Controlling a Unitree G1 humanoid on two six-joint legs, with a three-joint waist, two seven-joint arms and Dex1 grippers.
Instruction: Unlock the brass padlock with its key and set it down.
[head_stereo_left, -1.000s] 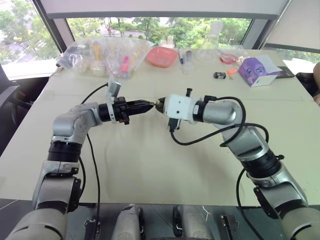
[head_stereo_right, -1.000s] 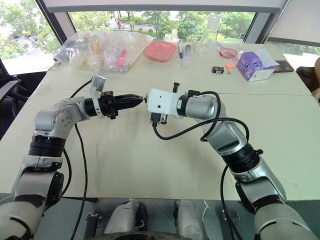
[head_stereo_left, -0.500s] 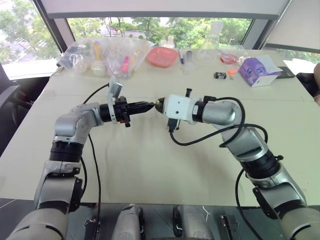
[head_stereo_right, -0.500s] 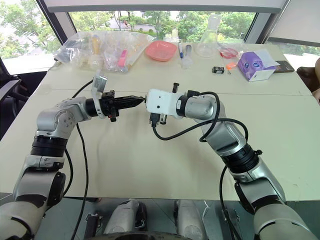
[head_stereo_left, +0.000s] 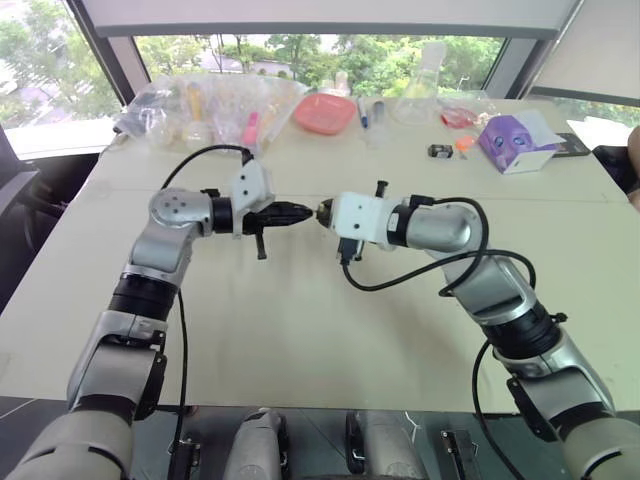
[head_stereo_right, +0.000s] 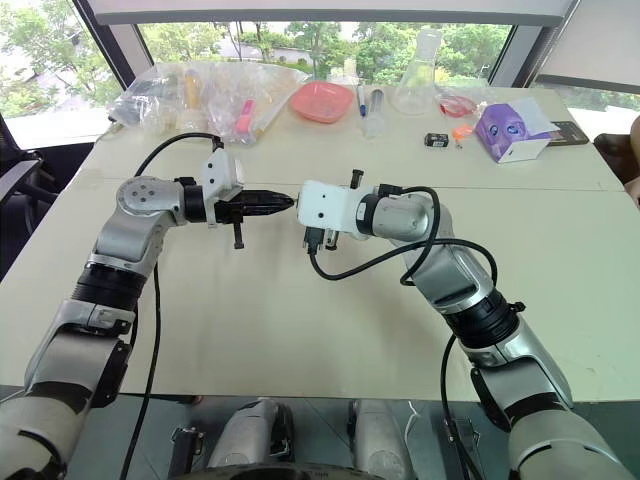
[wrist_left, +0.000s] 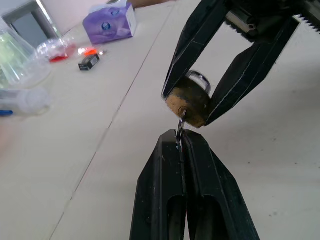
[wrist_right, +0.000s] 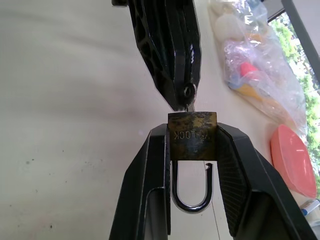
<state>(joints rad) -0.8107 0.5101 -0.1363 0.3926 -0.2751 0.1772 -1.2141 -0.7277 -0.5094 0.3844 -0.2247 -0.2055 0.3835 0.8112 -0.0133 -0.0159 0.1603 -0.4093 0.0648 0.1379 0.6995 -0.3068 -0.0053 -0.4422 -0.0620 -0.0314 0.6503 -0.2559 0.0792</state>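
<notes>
The brass padlock is pinched by its body between the fingers of the right gripper, held above the table near its middle, and the key is clamped in the pressed-together left gripper, seated in the keyway. In the right wrist view the shackle appears already sprung, with the lock's long axis along the fingers, keyway at 12 o'clock toward the key and shackle loop at 6 o'clock. A dropped padlock or a key pulled from its thin pinch is judged the main risk, caused by further twisting or off-axis pull.
</notes>
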